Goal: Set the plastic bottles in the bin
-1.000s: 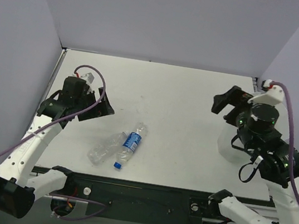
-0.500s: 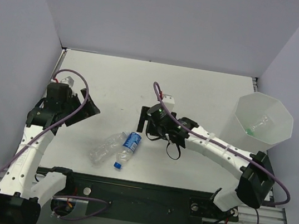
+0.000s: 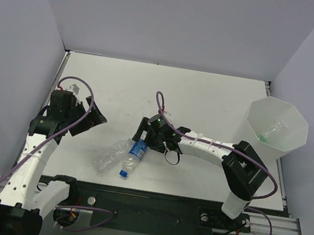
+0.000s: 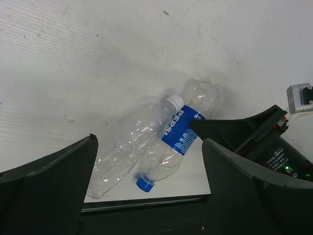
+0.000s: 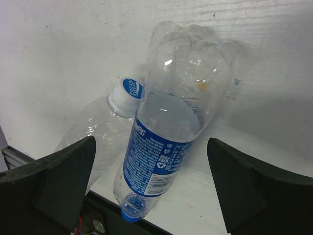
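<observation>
The clear bottle with blue label and blue cap lies on the table, cap toward the near edge. A clear bottle with a white cap lies against its left side. My right gripper is open and empty, just over the blue-label bottle's far end; in the right wrist view its jaws stand wide on either side of the bottle, apart from it. My left gripper is open and empty, left of both bottles. The white bin stands at the far right with a clear bottle and something green inside.
The left wrist view shows both bottles near the table's front edge, with the right gripper's body beside them. Grey walls close in the table on three sides. The right arm stretches across the table's middle.
My right arm swung from over the bin across to the bottles and now sits over the blue-label bottle. My left arm drew back slightly toward the left.
</observation>
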Tool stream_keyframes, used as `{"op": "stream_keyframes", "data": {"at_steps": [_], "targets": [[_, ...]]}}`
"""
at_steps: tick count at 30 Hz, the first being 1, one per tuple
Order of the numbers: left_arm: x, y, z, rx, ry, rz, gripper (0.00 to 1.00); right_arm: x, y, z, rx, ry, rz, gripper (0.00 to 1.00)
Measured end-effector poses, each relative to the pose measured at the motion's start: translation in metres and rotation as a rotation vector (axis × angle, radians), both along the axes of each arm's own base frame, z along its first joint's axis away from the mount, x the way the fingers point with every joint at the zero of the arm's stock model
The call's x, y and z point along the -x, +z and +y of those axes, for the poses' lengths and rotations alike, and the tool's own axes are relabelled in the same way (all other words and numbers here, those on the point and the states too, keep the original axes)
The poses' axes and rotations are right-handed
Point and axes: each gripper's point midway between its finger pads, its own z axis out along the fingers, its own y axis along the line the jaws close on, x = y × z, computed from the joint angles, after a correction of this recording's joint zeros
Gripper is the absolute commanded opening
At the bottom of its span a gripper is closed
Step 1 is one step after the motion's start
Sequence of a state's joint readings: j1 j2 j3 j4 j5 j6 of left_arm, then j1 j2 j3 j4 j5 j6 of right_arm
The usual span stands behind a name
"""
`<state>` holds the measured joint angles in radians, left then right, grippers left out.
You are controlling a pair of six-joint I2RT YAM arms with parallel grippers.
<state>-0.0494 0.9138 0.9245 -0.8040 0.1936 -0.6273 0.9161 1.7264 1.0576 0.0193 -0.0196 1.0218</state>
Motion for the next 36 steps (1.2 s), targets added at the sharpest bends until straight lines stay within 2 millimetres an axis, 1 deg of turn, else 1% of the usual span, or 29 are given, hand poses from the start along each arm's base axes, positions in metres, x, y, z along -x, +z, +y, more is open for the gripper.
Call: {"op": "stream_keyframes", "data": {"at_steps": [3, 4, 7, 8, 11, 13, 14, 16, 17, 18, 19, 22, 24, 26, 27, 28, 29, 30, 32, 33, 34, 35, 36], "targets": [[0.0, -0.001, -0.001, 0.006, -0.003, 0.0, 0.99, 0.0, -0.002, 0.008, -0.044, 0.002, 0.026, 0.91], [0.0, -0.002, -0.001, 0.008, -0.002, 0.0, 0.99, 0.0, -0.003, 0.01, -0.054, 0.004, 0.034, 0.85], [0.002, -0.005, -0.003, 0.016, -0.003, 0.009, 0.99, -0.003, -0.007, 0.013, -0.081, -0.004, 0.054, 0.74], [0.002, -0.006, -0.003, 0.02, -0.003, 0.012, 0.99, -0.004, -0.009, 0.012, -0.086, -0.012, 0.058, 0.66], [0.002, -0.007, -0.004, 0.026, -0.004, 0.015, 0.99, -0.002, -0.018, 0.005, -0.068, -0.018, 0.069, 0.52], [0.0, -0.006, -0.005, 0.028, -0.006, 0.011, 0.99, 0.0, -0.023, 0.001, -0.052, -0.021, 0.075, 0.46], [0.0, -0.006, -0.005, 0.029, -0.007, 0.008, 0.99, 0.0, -0.024, -0.001, -0.045, -0.021, 0.073, 0.45], [-0.001, -0.005, -0.005, 0.031, -0.008, 0.003, 0.99, -0.001, -0.024, -0.002, -0.033, -0.015, 0.06, 0.42], [-0.002, -0.005, -0.005, 0.031, -0.008, 0.001, 0.99, -0.002, -0.024, -0.004, -0.024, -0.016, 0.052, 0.37], [-0.002, -0.006, -0.005, 0.031, -0.008, 0.001, 0.99, -0.003, -0.024, -0.006, -0.015, -0.017, 0.046, 0.36], [-0.002, -0.007, -0.005, 0.031, -0.008, 0.001, 0.99, -0.003, -0.024, -0.009, -0.002, -0.017, 0.039, 0.32], [-0.001, -0.009, -0.005, 0.03, -0.007, 0.006, 0.98, -0.005, -0.023, -0.025, 0.051, -0.024, 0.026, 0.3], [-0.001, -0.011, -0.005, 0.03, -0.005, 0.01, 0.98, -0.009, -0.02, -0.043, 0.109, -0.029, 0.013, 0.29], [-0.001, -0.013, -0.005, 0.03, -0.003, 0.016, 0.98, -0.012, -0.01, -0.066, 0.177, -0.032, -0.01, 0.29], [-0.001, -0.014, -0.005, 0.03, -0.002, 0.02, 0.98, -0.015, 0.003, -0.083, 0.226, -0.031, -0.037, 0.28], [-0.001, -0.015, -0.005, 0.03, -0.003, 0.022, 0.98, -0.02, 0.021, -0.094, 0.256, -0.031, -0.069, 0.28], [-0.002, -0.016, -0.005, 0.031, -0.002, 0.026, 0.98, -0.024, 0.042, -0.102, 0.268, -0.028, -0.099, 0.28], [-0.003, -0.017, -0.005, 0.034, -0.002, 0.03, 0.98, -0.033, 0.075, -0.108, 0.26, -0.03, -0.15, 0.28], [-0.006, -0.017, -0.007, 0.043, -0.003, 0.032, 0.98, -0.05, 0.155, -0.116, 0.217, -0.042, -0.308, 0.28], [-0.008, -0.017, -0.008, 0.053, -0.003, 0.029, 0.98, -0.058, 0.21, -0.125, 0.186, -0.068, -0.429, 0.26], [-0.01, -0.016, -0.01, 0.061, -0.004, 0.024, 0.98, -0.06, 0.261, -0.137, 0.155, -0.102, -0.542, 0.24], [-0.012, -0.015, -0.012, 0.064, -0.004, 0.015, 0.98, -0.057, 0.308, -0.154, 0.133, -0.143, -0.648, 0.24], [-0.014, -0.014, -0.012, 0.059, -0.003, 0.012, 0.98, -0.052, 0.342, -0.17, 0.121, -0.182, -0.724, 0.24]]}}
